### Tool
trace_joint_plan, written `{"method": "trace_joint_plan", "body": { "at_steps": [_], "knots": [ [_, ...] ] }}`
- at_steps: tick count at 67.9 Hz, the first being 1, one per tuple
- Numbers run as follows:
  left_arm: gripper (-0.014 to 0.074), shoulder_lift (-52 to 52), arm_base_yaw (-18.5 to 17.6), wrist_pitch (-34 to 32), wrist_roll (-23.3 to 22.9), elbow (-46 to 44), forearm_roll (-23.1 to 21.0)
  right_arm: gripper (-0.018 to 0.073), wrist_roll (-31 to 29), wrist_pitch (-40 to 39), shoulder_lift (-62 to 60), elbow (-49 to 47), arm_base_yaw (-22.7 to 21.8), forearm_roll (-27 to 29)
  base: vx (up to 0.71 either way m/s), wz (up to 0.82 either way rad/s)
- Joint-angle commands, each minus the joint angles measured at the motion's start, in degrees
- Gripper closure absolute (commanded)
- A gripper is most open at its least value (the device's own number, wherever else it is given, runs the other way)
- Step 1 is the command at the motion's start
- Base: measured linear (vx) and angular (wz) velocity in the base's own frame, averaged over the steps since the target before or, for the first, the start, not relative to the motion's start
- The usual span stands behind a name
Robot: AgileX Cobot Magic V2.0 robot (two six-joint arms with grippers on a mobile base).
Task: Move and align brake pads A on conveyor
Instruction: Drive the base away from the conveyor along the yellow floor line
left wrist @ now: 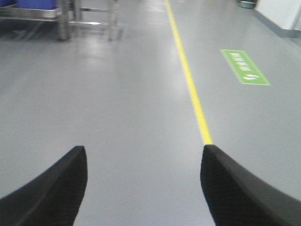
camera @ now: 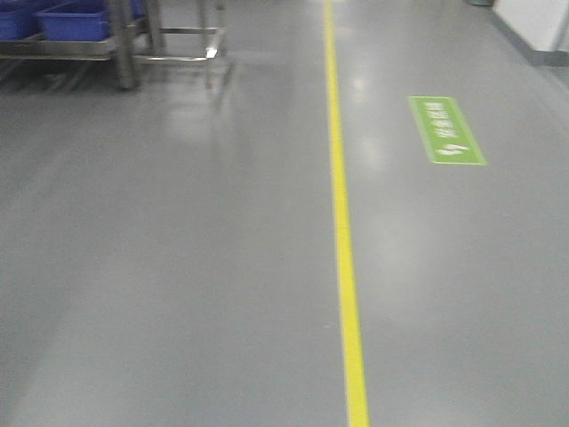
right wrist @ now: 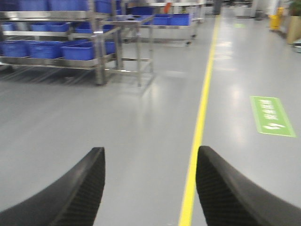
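Note:
The brake pads A and the conveyor are out of view in every frame. My left gripper (left wrist: 143,153) is open, its two black fingers spread wide over bare grey floor with nothing between them. My right gripper (right wrist: 149,153) is also open and empty, its fingers framing the grey floor. Neither arm appears in the front view.
A yellow floor line (camera: 342,222) runs away from me. A green floor sign (camera: 446,130) lies right of it. Steel racks (right wrist: 101,52) holding blue bins (right wrist: 47,48) stand at the far left. A pale wall (camera: 538,27) is at the far right.

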Motion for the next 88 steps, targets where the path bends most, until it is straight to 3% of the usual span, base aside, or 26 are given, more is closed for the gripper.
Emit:
{"method": "trace_joint_plan", "body": {
  "at_steps": [1, 42, 88],
  "knots": [
    [0.0094, 0.7, -0.2, -3.8, 0.1, -1.5, -0.2, 0.0141, 0.0, -4.5, 0.8, -1.6, 0.0, -0.3, 0.05, -0.77],
    [0.0094, 0.7, -0.2, -3.8, 0.1, -1.5, -0.2, 0.0141, 0.0, -4.5, 0.8, -1.6, 0.0, -0.2, 0.14, -0.46],
    [0.0094, 0.7, -0.2, -3.8, 0.1, -1.5, -0.2, 0.0141, 0.0, -4.5, 0.8, -1.6, 0.0, -0.3, 0.42, 0.23]
  ]
}}
